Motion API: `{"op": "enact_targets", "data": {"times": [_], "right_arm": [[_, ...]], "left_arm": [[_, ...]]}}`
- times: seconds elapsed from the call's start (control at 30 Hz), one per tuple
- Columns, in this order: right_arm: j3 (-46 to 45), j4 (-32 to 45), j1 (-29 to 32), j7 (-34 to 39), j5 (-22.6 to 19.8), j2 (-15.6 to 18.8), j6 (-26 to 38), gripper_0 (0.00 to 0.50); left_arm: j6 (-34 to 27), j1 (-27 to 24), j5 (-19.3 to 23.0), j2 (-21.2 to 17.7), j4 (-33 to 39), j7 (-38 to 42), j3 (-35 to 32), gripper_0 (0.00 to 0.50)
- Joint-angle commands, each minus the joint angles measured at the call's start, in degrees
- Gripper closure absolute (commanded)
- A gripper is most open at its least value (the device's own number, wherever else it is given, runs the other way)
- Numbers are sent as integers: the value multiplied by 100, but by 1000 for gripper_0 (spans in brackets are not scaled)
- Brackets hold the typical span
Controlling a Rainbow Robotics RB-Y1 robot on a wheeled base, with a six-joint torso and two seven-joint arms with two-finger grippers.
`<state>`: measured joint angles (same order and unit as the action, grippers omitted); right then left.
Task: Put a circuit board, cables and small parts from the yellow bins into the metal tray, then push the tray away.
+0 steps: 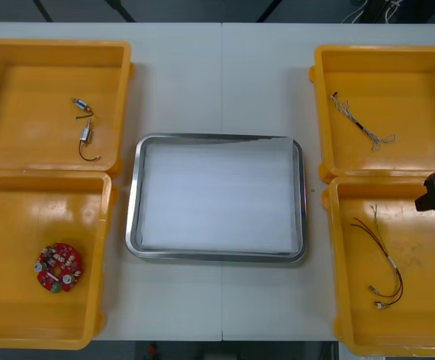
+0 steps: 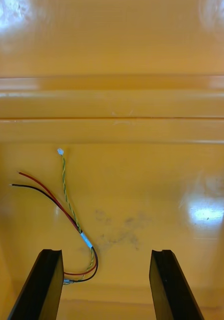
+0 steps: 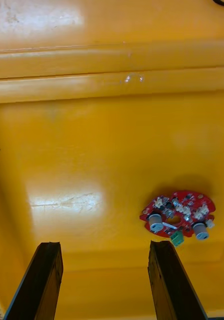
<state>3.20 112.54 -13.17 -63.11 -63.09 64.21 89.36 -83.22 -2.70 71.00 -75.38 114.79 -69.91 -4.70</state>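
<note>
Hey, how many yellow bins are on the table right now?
4: far left bin, near left bin, far right bin, near right bin, two on each side of the tray. None seems hidden.

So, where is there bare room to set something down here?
The metal tray is wholly bare inside. Strips of table flank it toward the yellow bins. Tightest: near-right bin, where the open right gripper hangs over the red and yellow cable; the open left gripper hangs near the circuit board.
</note>
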Motion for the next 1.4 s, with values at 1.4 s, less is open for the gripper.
{"op": "enact_targets", "data": {"times": [1.4], "right_arm": [[612, 787, 1739, -2091, 1677, -735, -1219, 0]], "left_arm": [[2178, 1720, -816, 393, 913, -1921, 602, 0]]}}
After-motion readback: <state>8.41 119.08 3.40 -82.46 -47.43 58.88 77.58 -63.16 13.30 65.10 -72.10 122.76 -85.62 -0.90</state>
